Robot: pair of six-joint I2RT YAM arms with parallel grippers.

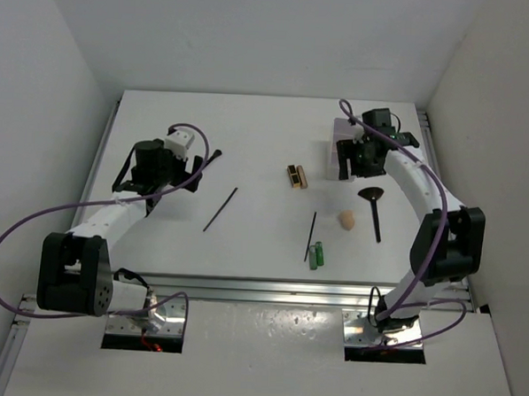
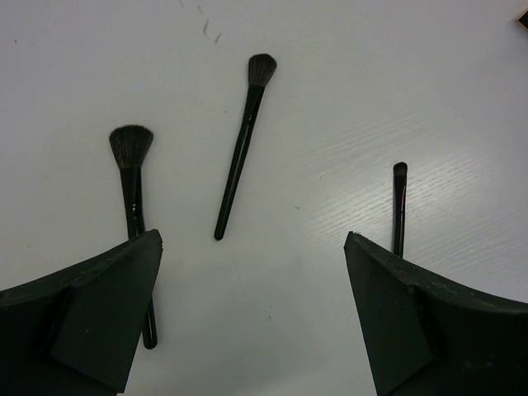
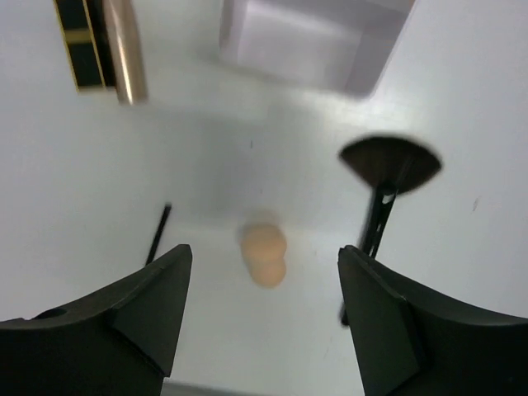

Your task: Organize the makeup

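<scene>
While the left tool [image 2: 253,241] and right tool [image 3: 264,252] both gape empty, sorting looks unstarted | black-and-gold case [image 1: 296,176], black fan brush [image 1: 371,196], small green tubes [image 1: 316,254], thin black sticks [image 1: 220,209] lie loose on white tabletop [image 1: 250,126], outside white box [image 1: 340,131]

No text, label, brand or number can be read, even on the black-and-gold case [image 1: 296,176].

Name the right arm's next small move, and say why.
Probably lower it straight toward the sponge. The right jaws stand open and empty, and in the wrist view the sponge lies centred between them, apart from the fan brush on one side. A short descent should bracket the sponge without nudging the brush.
</scene>
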